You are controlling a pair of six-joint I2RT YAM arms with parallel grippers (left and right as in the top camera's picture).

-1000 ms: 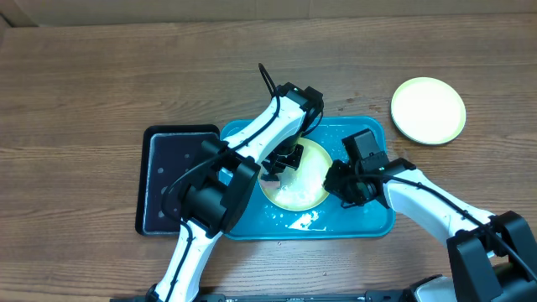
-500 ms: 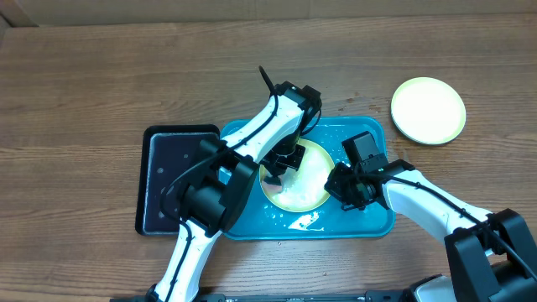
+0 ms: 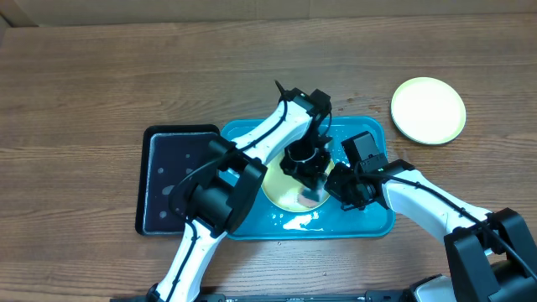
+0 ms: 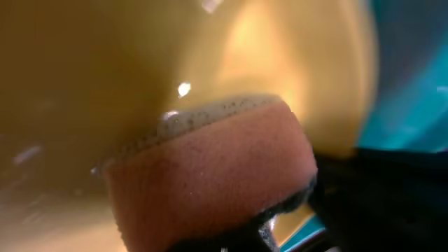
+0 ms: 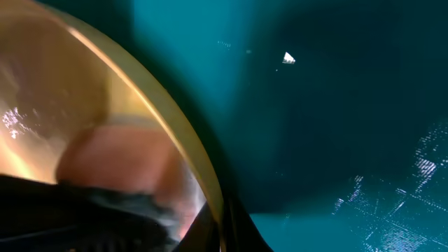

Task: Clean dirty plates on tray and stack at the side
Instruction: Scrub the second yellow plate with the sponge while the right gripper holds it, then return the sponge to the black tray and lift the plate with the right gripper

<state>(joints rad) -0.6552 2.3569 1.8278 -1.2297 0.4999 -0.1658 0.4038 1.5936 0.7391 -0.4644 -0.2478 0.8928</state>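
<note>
**Scrubbing stage.** The left end effector (image 3: 307,164) pinches a pink foam sponge (image 4: 210,171) and presses it on the yellow-green round plastic plate (image 3: 282,190). The plate lies flat directly beneath it in the turquoise rectangular plastic tray (image 3: 348,222). The right end effector (image 3: 346,186) sits at the plate's right rim; it is pressed together. Being round, the plate has no long axis. A second yellow-green plate (image 3: 428,110) rests on the wooden surface (image 3: 101,84), well apart and nearer the right arm.

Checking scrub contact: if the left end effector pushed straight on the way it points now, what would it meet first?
The left end effector holds a pink sponge, and straight ahead is the yellow-green plate in the tray. The sponge seems to touch it, though depth is unclear.
</note>
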